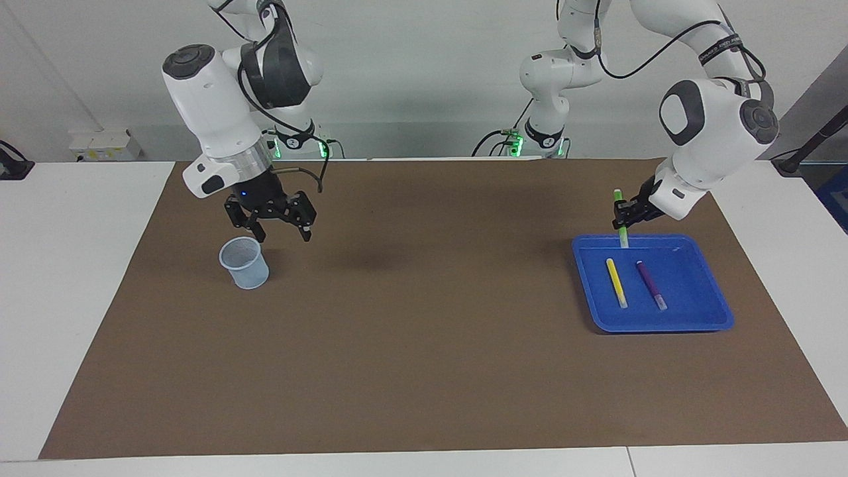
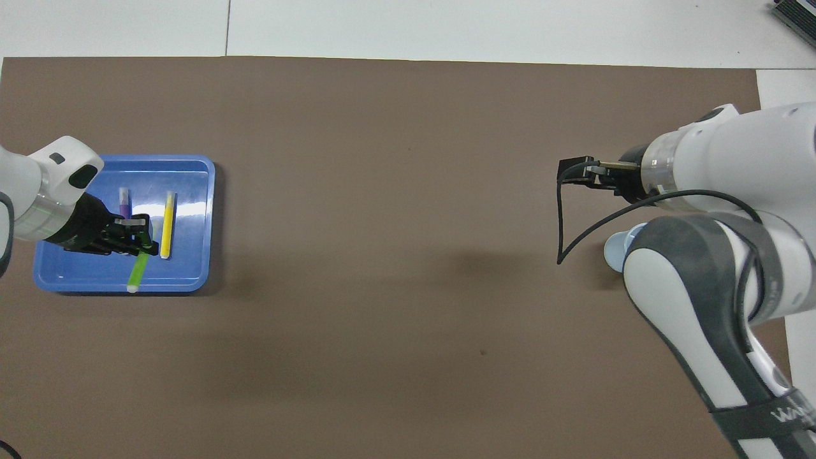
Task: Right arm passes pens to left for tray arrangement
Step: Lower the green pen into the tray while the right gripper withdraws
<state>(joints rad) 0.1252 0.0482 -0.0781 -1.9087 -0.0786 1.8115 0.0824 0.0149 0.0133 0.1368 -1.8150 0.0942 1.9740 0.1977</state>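
My left gripper clamps the green pen over the tray. Lower, lay it parallel beside the other pens, then release. Right gripper wide, empty.

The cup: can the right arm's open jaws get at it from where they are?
Probably yes. The right gripper hangs open high up and off to the side of the cup, which stands upright on the brown mat with nothing around it. The left gripper is away over the blue tray, holding the green pen.

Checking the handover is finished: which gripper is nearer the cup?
Right. The right gripper, open, hangs high up and off to the side of the cup; the left gripper holds the green pen over the blue tray.
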